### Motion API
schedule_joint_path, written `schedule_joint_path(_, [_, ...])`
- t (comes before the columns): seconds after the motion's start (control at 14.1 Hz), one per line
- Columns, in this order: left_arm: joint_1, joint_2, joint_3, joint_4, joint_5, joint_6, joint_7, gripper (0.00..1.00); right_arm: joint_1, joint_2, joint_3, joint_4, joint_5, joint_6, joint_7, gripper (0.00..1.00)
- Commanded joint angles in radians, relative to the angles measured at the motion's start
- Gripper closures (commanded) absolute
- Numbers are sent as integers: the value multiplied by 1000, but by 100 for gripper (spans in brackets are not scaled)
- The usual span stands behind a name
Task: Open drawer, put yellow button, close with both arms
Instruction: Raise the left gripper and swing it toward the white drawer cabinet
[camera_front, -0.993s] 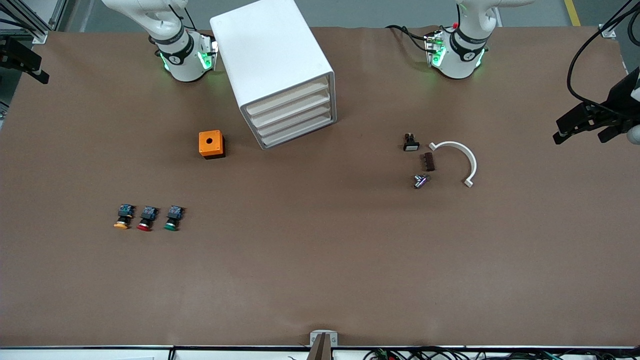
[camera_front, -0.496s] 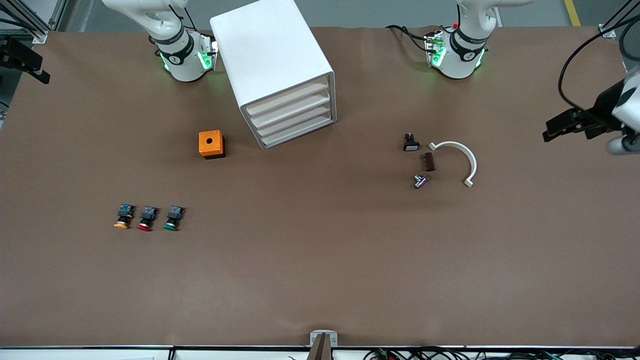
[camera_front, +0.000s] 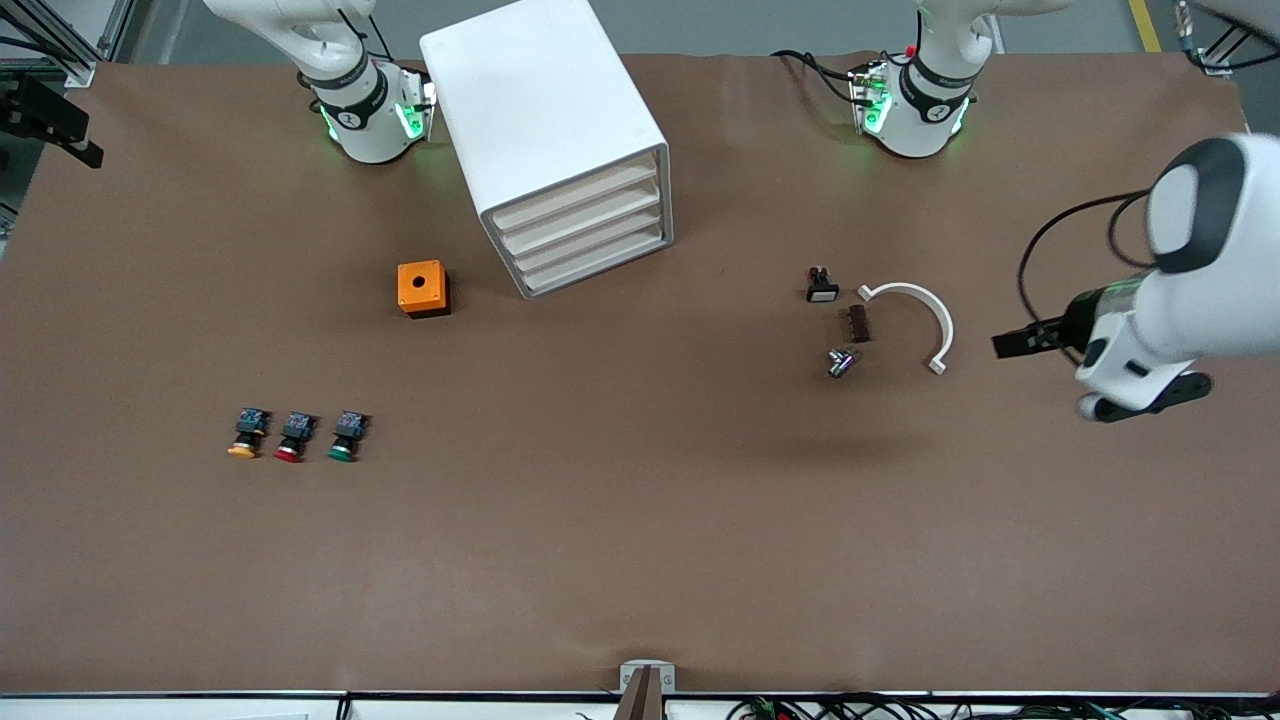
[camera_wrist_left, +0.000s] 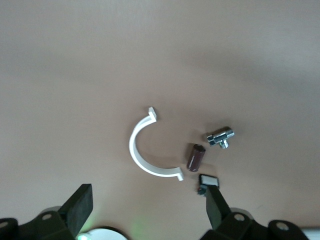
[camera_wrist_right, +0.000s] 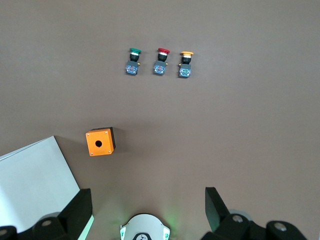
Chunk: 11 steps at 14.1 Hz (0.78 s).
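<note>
Small yellow-capped push-button (camera_front: 243, 433) is laid cap toward front camera, bare brown table (camera_front: 640, 560) around; left gripper (camera_wrist_left: 147, 210) and right gripper (camera_wrist_right: 148, 210) are spread wide, empty.

Matt brown table (camera_front: 640, 520); smooth white cabinet (camera_front: 545, 130) (plastic-looking); shiny metal fitting (camera_front: 841, 362); matt orange box (camera_front: 421, 288).
</note>
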Motion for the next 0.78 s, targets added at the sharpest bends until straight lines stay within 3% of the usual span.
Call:
schedule_joint_path(0.0, [-71, 80, -3, 51, 11, -1, -234, 0, 7, -17, -4, -17, 3, 3, 19, 0])
schedule_joint_path(0.07, [-76, 108, -16, 77, -14, -12, -302, 0, 11, -17, -3, -17, 4, 6, 19, 0])
schedule_joint_path(0.5, [-140, 234, -46, 174, -443, -99, -897, 0, 9, -17, -3, -17, 4, 4, 17, 0])
schedule_joint_path(0.71, [-174, 304, -47, 174, -595, -151, -1164, 0, 9, -17, -3, -17, 4, 3, 17, 0])
